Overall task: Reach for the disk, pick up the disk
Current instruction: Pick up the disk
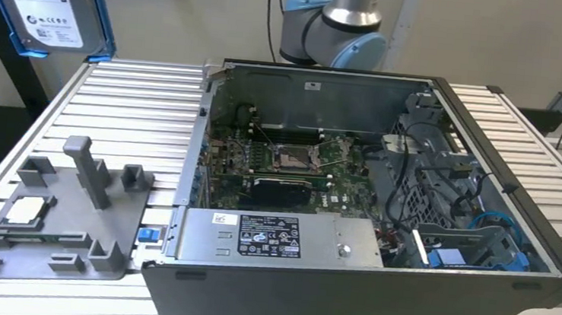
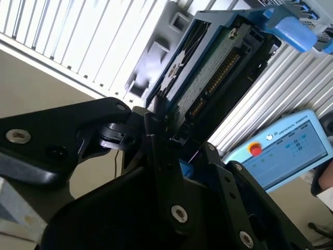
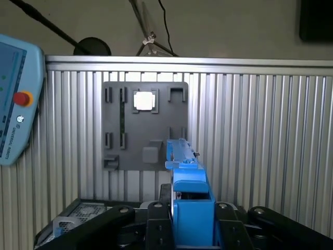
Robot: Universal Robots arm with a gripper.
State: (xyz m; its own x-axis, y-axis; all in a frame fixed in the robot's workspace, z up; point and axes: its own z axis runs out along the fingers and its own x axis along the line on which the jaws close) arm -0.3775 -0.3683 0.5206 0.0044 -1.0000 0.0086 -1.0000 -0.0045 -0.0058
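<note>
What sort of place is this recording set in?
Probably a robotics lab workcell for computer assembly: an opened desktop computer case on a slatted aluminium table, a grey parts fixture, and a teach pendant.

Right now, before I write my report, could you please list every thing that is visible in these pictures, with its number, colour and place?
disk: one, silver with a white label and a blue bracket, raised off the table at the exterior view's left
computer case: one, dark grey, open, on the table
motherboard: one, green, on the case floor
power supply box: one, silver with a white-and-black sticker, inside the case
fixture plate: one, grey, on the table at the exterior view's left
processor chip: one, silver, on the fixture plate
teach pendant: one, light blue with a red button, beyond the table
table: one, silver slats
arm: one, silver and blue, behind the case
gripper: one, black, shut on the disk
</note>
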